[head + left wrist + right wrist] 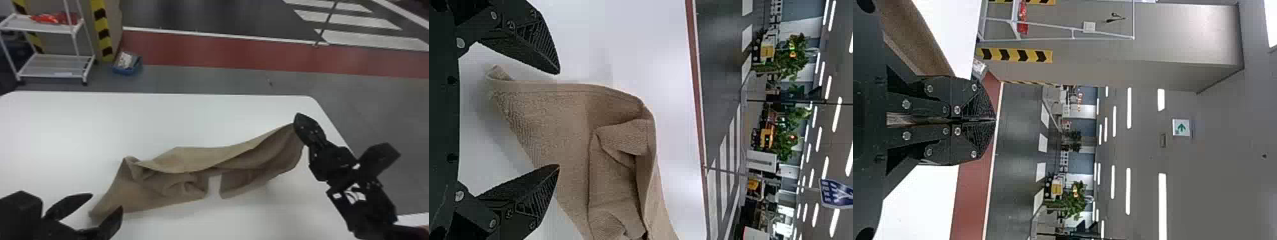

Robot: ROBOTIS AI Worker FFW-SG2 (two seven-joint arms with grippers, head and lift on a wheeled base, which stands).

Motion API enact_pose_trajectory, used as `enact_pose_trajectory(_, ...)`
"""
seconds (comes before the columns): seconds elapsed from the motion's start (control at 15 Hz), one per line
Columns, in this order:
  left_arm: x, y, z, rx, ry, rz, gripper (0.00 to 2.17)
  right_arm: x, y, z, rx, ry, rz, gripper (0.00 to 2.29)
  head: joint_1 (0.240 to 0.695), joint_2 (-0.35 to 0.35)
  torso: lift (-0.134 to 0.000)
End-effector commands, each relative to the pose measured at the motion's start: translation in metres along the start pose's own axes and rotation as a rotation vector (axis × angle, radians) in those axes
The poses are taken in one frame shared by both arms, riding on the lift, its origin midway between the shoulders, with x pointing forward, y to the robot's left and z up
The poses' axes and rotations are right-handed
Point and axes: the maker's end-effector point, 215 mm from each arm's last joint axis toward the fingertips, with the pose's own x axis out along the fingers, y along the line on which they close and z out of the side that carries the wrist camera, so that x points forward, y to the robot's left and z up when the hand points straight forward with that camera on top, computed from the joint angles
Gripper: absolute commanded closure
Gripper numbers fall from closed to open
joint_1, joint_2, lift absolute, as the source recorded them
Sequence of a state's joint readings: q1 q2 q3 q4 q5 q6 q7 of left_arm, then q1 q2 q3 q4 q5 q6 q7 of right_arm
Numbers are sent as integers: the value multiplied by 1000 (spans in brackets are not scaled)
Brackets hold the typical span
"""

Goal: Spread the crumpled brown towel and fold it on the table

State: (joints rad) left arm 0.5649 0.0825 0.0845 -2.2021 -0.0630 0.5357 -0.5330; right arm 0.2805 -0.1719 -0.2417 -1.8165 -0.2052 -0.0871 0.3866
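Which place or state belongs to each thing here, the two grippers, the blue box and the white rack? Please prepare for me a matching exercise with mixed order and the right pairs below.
Column one
1. Left gripper
2. Right gripper
3. Blue box
4. White rack

Column two
A. On the floor, by the striped pillar
B. Carrying red things on top
C. Shut on the brown towel
D. Open, close to the towel's near left corner

Right pairs
1-D
2-C
3-A
4-B

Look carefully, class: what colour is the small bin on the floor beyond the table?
The bin is blue, which shows best in the head view.
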Motion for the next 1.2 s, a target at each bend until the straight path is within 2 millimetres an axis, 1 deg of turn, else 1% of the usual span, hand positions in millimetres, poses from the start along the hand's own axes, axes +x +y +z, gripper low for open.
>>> enact_pose_trajectory(0.0,-3,5,-8,-27,22,1,269,7,-5,-5,4,4,-7,1477,695,-170,-124)
enact_pose_trajectory(0.07,-5,4,-7,-35,20,-9,269,9,-6,-7,6,7,-8,1477,695,-166,-124)
enact_pose_trajectory(0.33,-3,1,-8,-43,20,-15,296,12,-5,-5,4,2,-6,1477,695,-165,-124)
enact_pose_trajectory(0.4,-2,1,-12,-52,34,-18,329,12,-5,-5,4,2,-6,1477,695,-164,-124)
enact_pose_trajectory(0.6,1,0,-19,-69,59,-19,329,11,-3,-6,6,3,-2,1477,695,-164,-124)
enact_pose_trajectory(0.87,7,7,-25,-83,75,-8,329,10,0,-4,6,1,2,1477,695,-160,-124)
enact_pose_trajectory(1.13,6,8,-24,-81,73,-5,333,8,0,-5,6,4,2,1477,695,-153,-124)
